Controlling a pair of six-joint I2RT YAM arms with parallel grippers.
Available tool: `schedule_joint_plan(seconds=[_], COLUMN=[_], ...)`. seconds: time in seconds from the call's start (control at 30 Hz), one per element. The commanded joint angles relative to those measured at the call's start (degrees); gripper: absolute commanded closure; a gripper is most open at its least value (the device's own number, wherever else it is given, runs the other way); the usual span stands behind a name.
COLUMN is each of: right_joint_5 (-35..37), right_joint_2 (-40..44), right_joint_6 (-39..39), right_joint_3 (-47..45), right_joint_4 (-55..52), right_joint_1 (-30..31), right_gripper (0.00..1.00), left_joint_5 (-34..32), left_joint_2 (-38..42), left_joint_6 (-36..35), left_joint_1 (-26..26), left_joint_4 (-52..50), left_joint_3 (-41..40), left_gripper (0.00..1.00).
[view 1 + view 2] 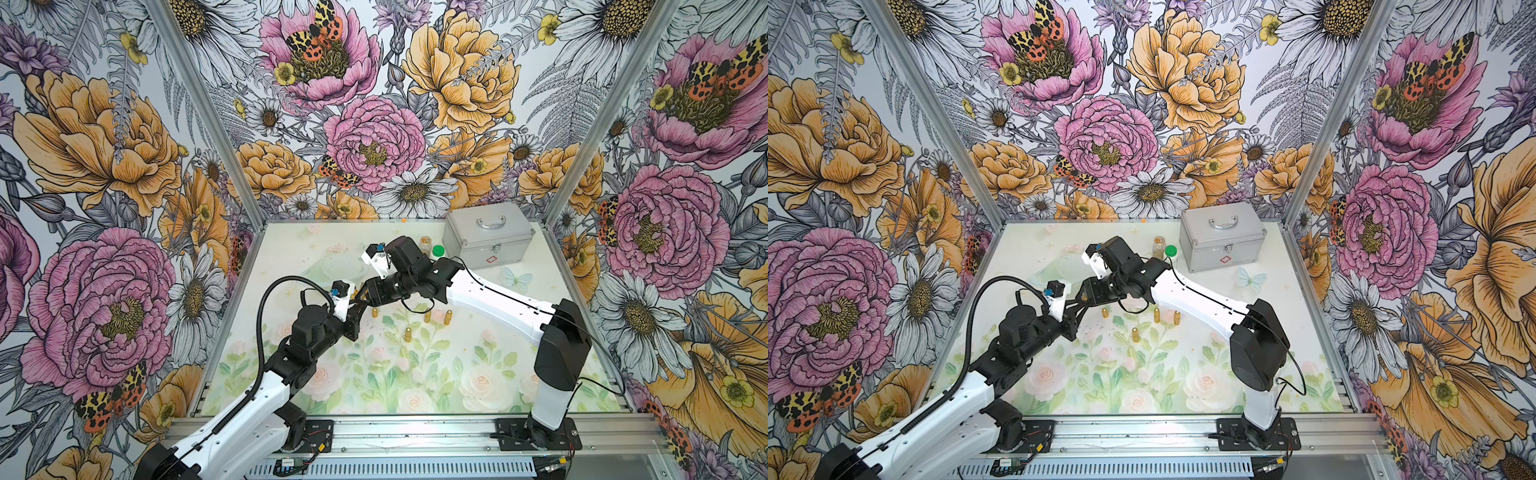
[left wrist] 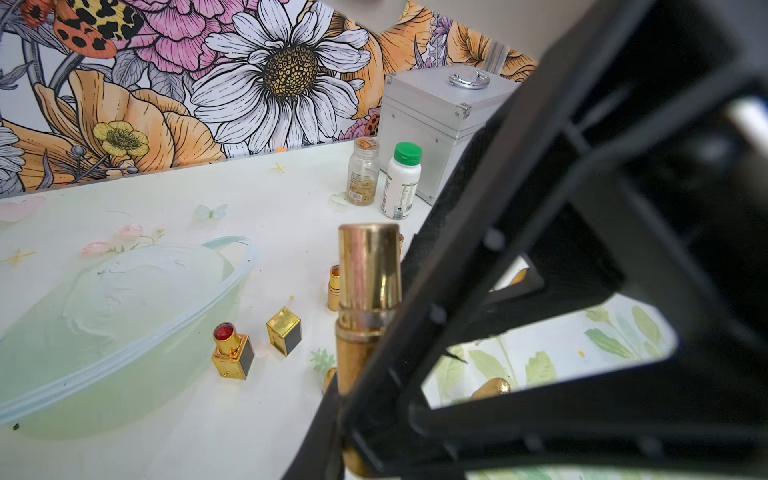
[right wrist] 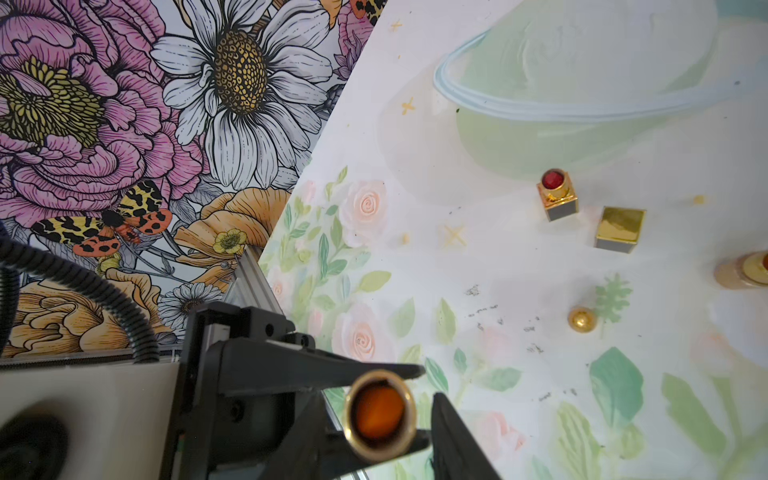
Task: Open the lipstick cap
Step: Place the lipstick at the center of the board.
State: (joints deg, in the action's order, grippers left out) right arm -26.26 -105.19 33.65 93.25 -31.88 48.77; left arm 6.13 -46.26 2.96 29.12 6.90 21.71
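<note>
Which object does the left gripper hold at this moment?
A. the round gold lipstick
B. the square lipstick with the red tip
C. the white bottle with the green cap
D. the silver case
A: the left wrist view shows the left gripper closed on the round gold lipstick, while the square lipstick and the green-capped bottle stand free on the table.
</note>
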Motion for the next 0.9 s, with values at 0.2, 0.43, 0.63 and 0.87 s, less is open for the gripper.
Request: schedule_joint_plan(seconds=[0.2, 0.43, 0.63, 0.87], right_joint_5=[-1.2, -0.4, 0.2, 2.8], right_joint_2=[-1.2, -1.0, -0.6, 0.2], right_joint_6=[0.1, 0.1, 0.2, -0.5], right_joint_3=[1.8, 1.8, 1.9, 1.9], right_joint_4=[1.1, 1.2, 1.4, 1.4], right_joint_1=[-0.1, -0.4, -0.7, -1.1], right_gripper=[0.68, 0.74, 0.78, 0.79], left_joint_5=[1.4, 1.3, 1.2, 0.9], left_joint_2=[-0.1, 0.0, 0.0, 0.0], left_joint_6=[-1.2, -1.3, -1.2, -1.2], left_joint_1=[0.4, 0.5, 0.6, 0.7], left_joint_4=[2.4, 2.5, 2.6, 2.7], left_joint_3=[2.0, 1.8, 1.9, 1.8], left_gripper=[1.00, 1.00, 1.00, 0.88])
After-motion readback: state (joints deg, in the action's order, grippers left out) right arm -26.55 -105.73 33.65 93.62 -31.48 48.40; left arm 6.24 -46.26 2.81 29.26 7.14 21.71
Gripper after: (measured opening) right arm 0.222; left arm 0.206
